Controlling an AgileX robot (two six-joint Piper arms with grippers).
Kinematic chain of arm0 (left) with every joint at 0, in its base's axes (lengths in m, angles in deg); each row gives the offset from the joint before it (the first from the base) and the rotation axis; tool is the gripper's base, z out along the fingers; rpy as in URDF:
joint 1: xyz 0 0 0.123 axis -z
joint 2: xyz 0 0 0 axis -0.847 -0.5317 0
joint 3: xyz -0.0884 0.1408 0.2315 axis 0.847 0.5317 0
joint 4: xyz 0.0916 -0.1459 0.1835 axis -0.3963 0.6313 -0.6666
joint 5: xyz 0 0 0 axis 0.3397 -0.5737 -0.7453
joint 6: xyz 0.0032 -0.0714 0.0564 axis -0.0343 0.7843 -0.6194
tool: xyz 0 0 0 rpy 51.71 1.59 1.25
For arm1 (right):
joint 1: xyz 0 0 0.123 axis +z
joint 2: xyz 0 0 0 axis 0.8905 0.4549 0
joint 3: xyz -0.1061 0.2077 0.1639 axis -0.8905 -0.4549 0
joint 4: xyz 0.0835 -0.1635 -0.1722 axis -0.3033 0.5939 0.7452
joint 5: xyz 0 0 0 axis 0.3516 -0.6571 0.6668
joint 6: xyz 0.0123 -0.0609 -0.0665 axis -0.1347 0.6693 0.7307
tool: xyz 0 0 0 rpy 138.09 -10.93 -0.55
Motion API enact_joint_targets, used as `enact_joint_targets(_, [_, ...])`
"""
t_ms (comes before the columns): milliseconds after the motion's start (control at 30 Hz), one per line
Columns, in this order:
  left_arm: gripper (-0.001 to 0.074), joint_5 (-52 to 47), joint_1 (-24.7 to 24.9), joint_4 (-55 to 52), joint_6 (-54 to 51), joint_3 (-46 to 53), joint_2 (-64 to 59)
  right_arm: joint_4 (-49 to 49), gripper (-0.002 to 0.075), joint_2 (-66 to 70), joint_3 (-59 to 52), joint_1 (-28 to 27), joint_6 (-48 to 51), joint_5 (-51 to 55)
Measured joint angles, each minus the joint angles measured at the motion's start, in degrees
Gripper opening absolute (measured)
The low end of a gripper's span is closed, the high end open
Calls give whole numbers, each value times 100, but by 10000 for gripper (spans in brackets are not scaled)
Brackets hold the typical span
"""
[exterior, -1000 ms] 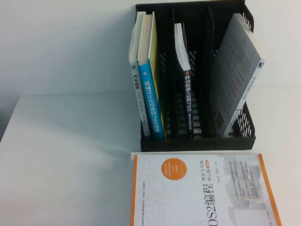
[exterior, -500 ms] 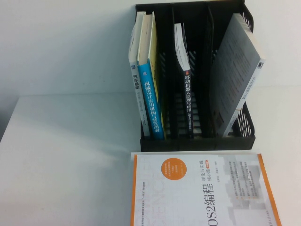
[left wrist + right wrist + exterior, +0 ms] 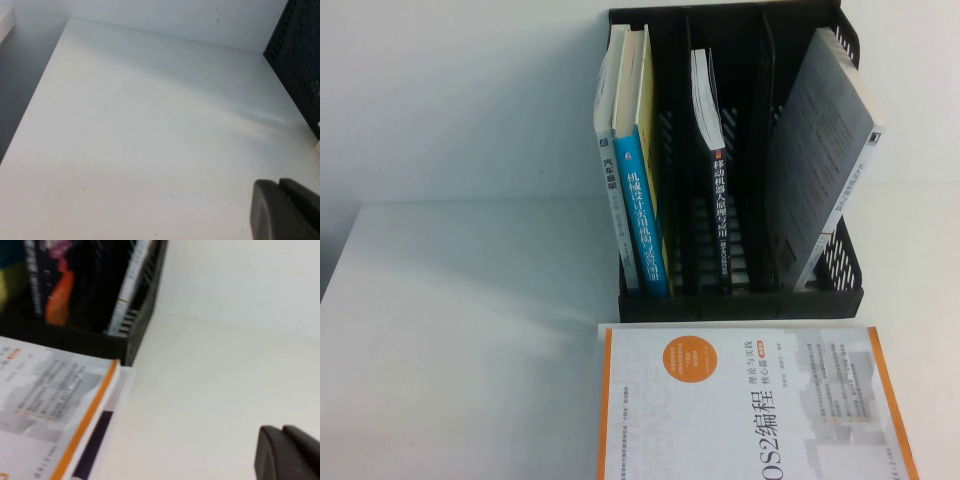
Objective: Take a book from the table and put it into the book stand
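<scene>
Stand (image 3: 740,300) at table's (image 3: 470,330) far side: 4 books in 3 slots. Teal-spine book (image 3: 642,200) upright in left slot beside 1 white book (image 3: 610,180). 1 orange-edged book (image 3: 750,400) flat in front. L gripper (image 3: 285,210), R gripper (image 3: 287,452) low over bare table; both closed.

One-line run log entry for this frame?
book: in book stand, left slot | white book: flat on table | left gripper, right gripper: over table, holding nothing

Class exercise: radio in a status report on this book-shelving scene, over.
Left gripper low over bare white table, right gripper beside white orange-edged book, both empty. Teal-spined yellow book upright in black slatted book stand, left compartment. Nothing obstructing.
</scene>
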Motion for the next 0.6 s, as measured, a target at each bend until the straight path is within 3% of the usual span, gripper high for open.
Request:
enact_joint_targets(100, [-2,-9,0,0,0,0,0,573,-3,0,-527,-14,-1201,-384])
enact_joint_targets(200, [-2,-9,0,0,0,0,0,778,-3,0,-952,-14,-1670,-589])
enact_joint_targets(600, [-2,-9,0,0,0,0,0,843,-3,0,-1155,-14,-1600,-847])
